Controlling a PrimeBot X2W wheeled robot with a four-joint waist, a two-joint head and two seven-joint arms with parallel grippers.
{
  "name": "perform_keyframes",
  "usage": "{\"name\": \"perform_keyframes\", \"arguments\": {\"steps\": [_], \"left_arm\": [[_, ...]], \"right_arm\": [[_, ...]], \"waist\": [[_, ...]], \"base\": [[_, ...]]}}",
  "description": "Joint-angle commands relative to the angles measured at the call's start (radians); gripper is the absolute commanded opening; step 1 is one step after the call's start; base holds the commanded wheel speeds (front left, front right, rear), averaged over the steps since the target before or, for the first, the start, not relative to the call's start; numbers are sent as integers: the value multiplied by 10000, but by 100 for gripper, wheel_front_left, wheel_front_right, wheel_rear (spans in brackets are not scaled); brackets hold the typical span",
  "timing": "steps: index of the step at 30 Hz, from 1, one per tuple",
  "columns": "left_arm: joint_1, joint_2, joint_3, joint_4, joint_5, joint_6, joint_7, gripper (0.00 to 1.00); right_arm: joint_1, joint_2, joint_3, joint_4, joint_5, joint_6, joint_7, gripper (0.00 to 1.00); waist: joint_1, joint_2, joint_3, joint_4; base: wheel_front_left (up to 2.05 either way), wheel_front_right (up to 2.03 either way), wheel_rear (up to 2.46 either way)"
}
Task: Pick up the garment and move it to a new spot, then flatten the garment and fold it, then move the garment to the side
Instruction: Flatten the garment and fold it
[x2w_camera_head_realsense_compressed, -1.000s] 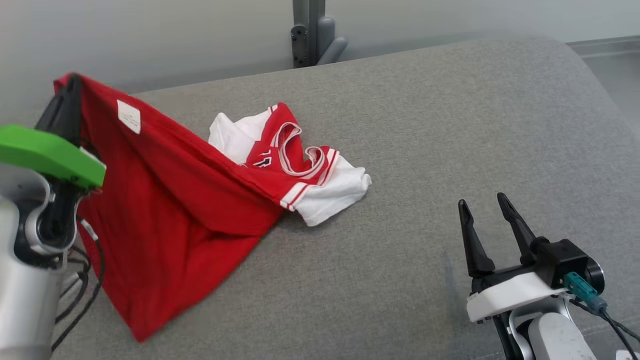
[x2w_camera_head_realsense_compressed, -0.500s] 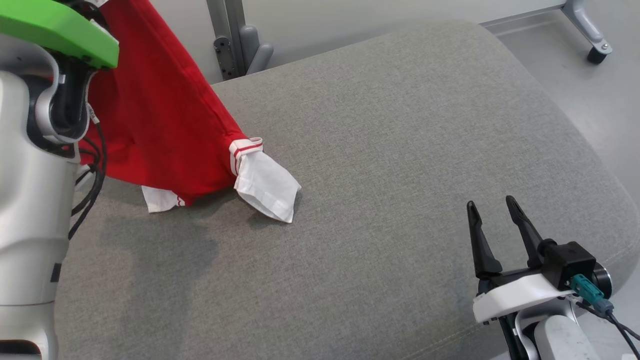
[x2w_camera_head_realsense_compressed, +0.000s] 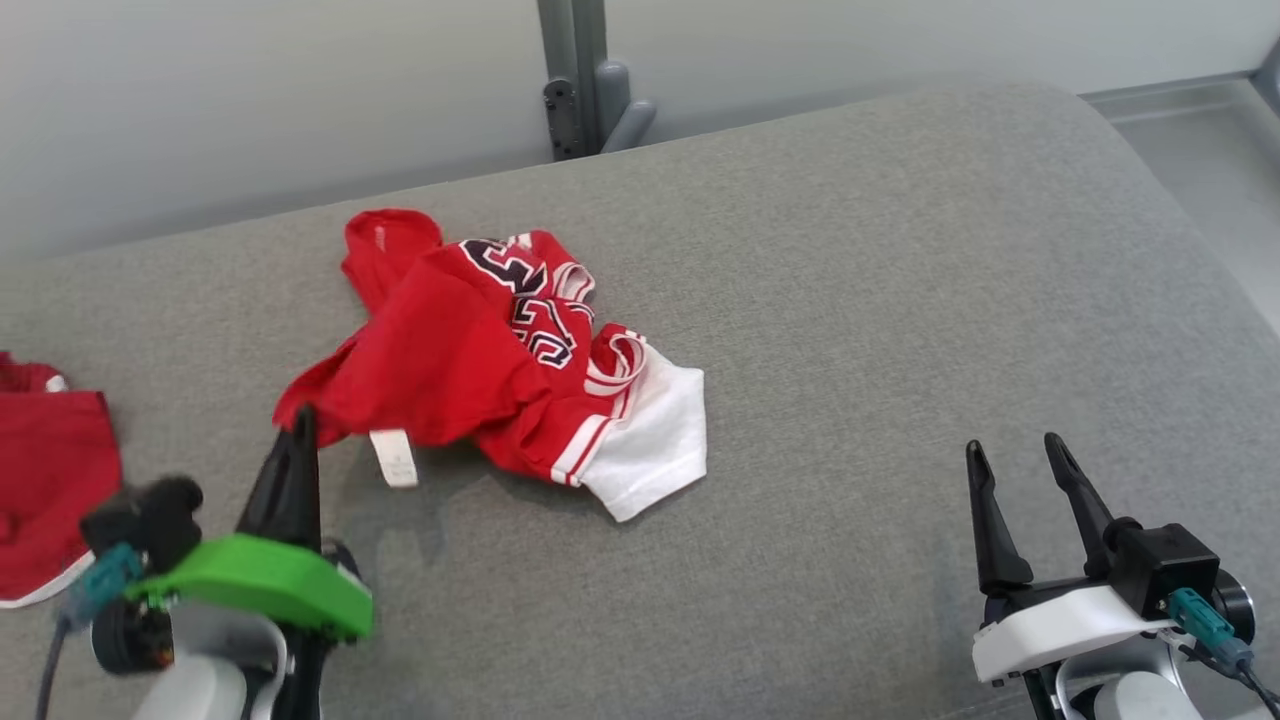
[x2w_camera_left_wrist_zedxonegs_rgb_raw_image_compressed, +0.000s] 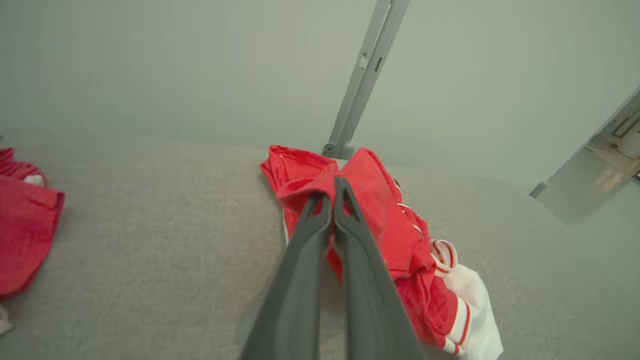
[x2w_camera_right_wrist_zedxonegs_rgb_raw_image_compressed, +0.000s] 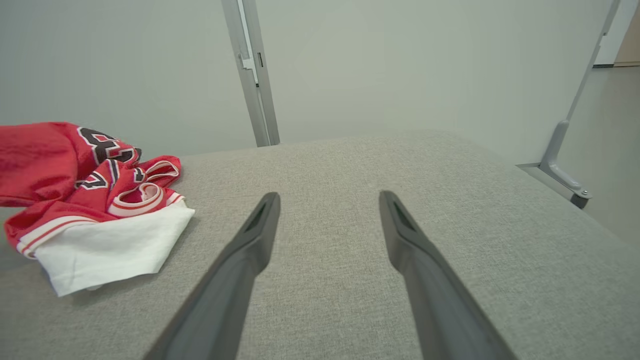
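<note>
Head view: the red and white garment (x2w_camera_head_realsense_compressed: 480, 350) lies crumpled at centre left of the frame on the grey cushion (x2w_camera_head_realsense_compressed: 850, 300), with its white sleeve (x2w_camera_head_realsense_compressed: 650, 440) toward the middle. The left gripper (x2w_camera_head_realsense_compressed: 300, 425), at lower left, has its fingers pressed together on the garment's lower left red edge. The right gripper (x2w_camera_head_realsense_compressed: 1013, 447), at lower right, holds its fingers apart over bare cushion, well apart from the garment. Another red cloth (x2w_camera_head_realsense_compressed: 45, 480) lies at the left edge.

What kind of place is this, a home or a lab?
Probably a lab or test room: a grey padded bench holding a jersey, a bare pale wall with a metal post, and a wheeled frame leg on bare floor.
</note>
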Motion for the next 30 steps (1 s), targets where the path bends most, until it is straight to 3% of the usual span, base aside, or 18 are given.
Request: {"name": "perform_keyframes", "arguments": {"steps": [1,4,11,14,19,23,24,25,26,30], "left_arm": [[630,-21,163,-74,-80,230,-196,0],[1882,-140,360,-105,-280,605,-562,0],[2995,-702,-75,747,-727,253,-627,0],[3138,-842,-98,1458,-678,412,-810,0],[3494,-973,202,2006,-1085,298,-988,0],[3633,-870,423,2279,-1026,574,-1079,0],[3643,-876,429,2365,-1052,659,-1017,21],[3646,-851,415,2420,-1053,714,-948,85],[3655,-822,390,2452,-1084,735,-838,100],[3925,-443,372,2245,-961,1067,-430,100]], "right_arm": [[95,-15,63,-30,30,-7,-1,100],[12,-22,218,-12,35,-7,-1,100],[-192,-23,474,128,-25,-7,-1,100],[-197,-25,523,179,-45,-7,-1,100],[-92,-23,489,194,-92,-7,-1,100],[-49,-23,438,186,-34,-7,-1,100],[-41,-22,456,184,-18,-7,-1,100],[-34,-22,468,190,4,-7,-1,100],[-30,-23,486,196,33,-7,-1,100],[-88,-25,524,187,116,-7,-1,100]], "waist": [[0,-1,11,910],[0,-1,77,1351],[0,-1,108,2063],[0,-1,59,2114],[0,-1,-25,2044],[0,-1,-39,1873],[0,-1,-39,1826],[0,-1,-44,1781],[0,-1,-46,1711],[0,-1,-69,1285]], "base": [[0,0,0],[0,0,0],[0,0,0],[0,0,0],[0,0,0],[0,0,0],[0,0,0],[0,0,0],[0,0,0],[0,0,0]]}}
